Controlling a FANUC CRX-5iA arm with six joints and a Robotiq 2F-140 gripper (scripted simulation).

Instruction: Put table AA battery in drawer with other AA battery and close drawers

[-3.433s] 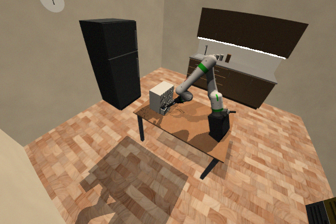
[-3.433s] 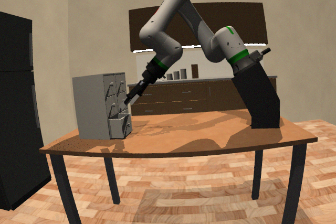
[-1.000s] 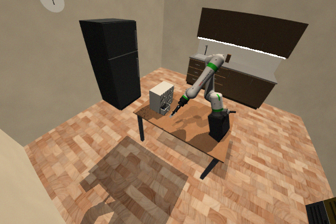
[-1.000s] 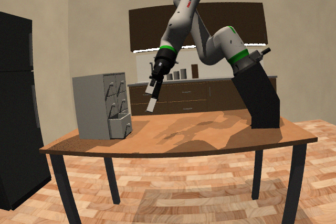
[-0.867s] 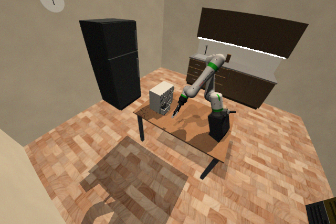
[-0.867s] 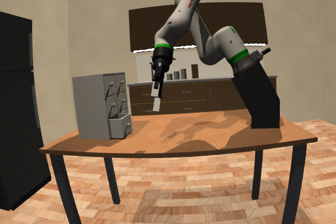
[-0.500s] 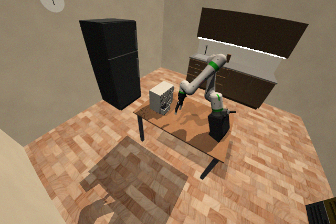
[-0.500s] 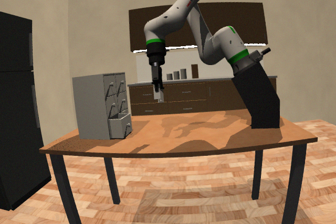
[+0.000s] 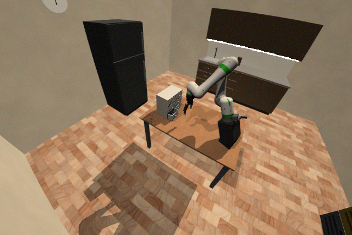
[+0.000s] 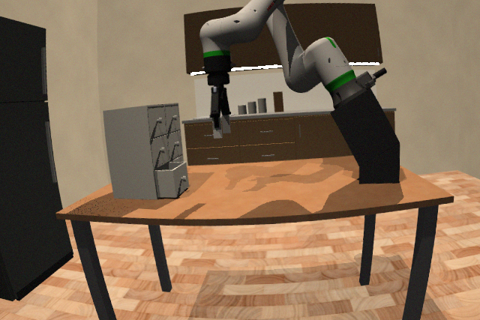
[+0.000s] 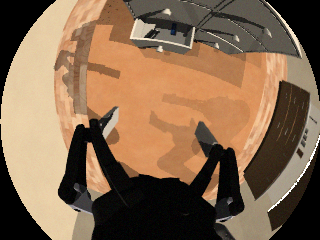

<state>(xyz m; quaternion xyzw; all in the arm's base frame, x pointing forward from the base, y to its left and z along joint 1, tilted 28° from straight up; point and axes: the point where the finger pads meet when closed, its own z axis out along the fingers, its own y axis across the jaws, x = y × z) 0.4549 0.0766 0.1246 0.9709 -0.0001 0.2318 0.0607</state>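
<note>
The small white chest (image 9: 165, 99) (image 10: 130, 154) (image 11: 200, 0) stands at the table's left end. Its bottom drawer (image 9: 172, 116) (image 10: 170, 181) (image 11: 162, 43) on the near side is pulled partly out; the other drawers sit flush. In the wrist view, two small dark things (image 11: 172, 28) lie in the open drawer; I cannot tell what they are. My gripper (image 9: 186, 110) (image 10: 221, 132) (image 11: 158, 120) is open and empty. It points down, well above the table (image 9: 198, 138) (image 10: 271, 192) (image 11: 167, 83), a little to the right of the chest's front. I see no battery on the table in any view.
The arm's black base (image 9: 229, 134) (image 10: 372, 146) stands on the table's right side. A black fridge (image 9: 119, 61) (image 10: 23, 154) stands behind and left of the table. Kitchen cabinets (image 9: 249, 87) (image 10: 263, 138) line the back wall.
</note>
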